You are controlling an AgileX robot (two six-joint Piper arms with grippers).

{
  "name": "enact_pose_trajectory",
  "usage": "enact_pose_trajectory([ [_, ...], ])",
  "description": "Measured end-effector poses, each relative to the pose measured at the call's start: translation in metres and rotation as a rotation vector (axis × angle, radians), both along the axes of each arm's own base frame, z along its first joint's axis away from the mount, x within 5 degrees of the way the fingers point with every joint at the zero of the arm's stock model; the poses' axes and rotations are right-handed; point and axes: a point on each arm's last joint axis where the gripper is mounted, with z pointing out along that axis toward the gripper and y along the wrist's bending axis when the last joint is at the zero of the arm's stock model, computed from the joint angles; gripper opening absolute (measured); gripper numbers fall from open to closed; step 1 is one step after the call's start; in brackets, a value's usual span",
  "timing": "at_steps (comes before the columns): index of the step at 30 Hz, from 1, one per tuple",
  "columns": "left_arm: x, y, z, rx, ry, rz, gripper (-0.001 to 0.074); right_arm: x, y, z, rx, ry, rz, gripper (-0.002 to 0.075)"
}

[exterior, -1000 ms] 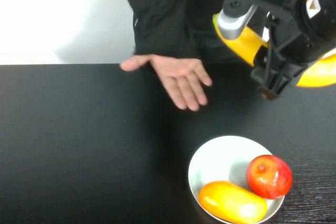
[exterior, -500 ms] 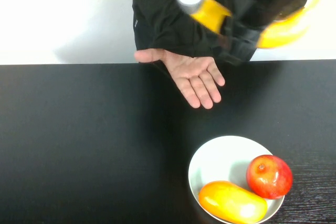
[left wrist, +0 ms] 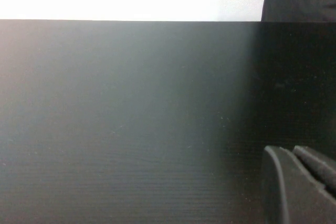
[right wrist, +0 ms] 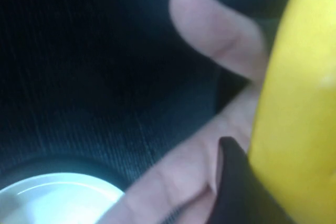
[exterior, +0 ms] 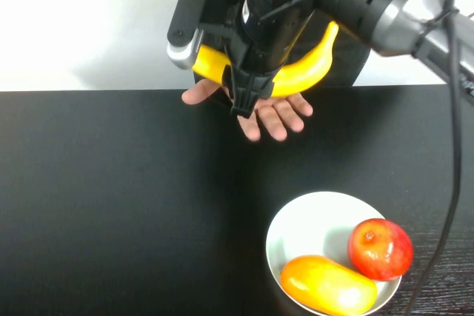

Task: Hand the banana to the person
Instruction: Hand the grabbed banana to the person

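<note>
My right gripper (exterior: 244, 101) is shut on the long yellow banana (exterior: 305, 72) and holds it just above the person's open palm (exterior: 275, 115) at the table's far edge. The banana lies crosswise, its stem tip pointing up to the right. The person's dark jacket (exterior: 349, 64) shows behind the arm. In the right wrist view the banana (right wrist: 299, 103) sits against one dark finger (right wrist: 233, 182), with the hand (right wrist: 220, 40) right beneath it. My left gripper (left wrist: 287, 151) is shut and empty, low over the bare black table, and is out of the high view.
A white bowl (exterior: 311, 216) at the front right holds a red apple (exterior: 379, 248) and an orange-yellow mango (exterior: 327, 285). Its rim shows in the right wrist view (right wrist: 58, 198). The black table (exterior: 111, 197) ends at a white wall behind.
My right arm has swung left with the banana, from the far right to directly over the person's palm. The hand has shifted slightly right and back.
</note>
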Motion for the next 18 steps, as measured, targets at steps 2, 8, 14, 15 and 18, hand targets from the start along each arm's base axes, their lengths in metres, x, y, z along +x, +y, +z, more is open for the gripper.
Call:
enact_pose_trajectory([
  [2,0.000,0.000,0.000,0.000,0.000,0.000,-0.0004,0.003,0.002,-0.006,-0.017,0.005,0.002,0.0279],
  [8,0.000,0.000,0.000,0.000,0.000,0.000,-0.0004,0.005,0.000,-0.008,-0.036,-0.010,-0.011,0.0380],
  [14,0.000,0.000,0.000,0.000,0.000,0.000,-0.0004,0.006,0.000,-0.008,-0.031,-0.012,-0.039,0.0465],
  [15,0.000,0.000,0.000,0.000,0.000,0.000,-0.0004,0.006,0.000,-0.008,-0.031,-0.014,-0.047,0.0467],
  [18,0.000,0.000,0.000,0.000,0.000,0.000,-0.0004,0.001,-0.002,0.002,-0.011,-0.035,-0.080,0.0470],
])
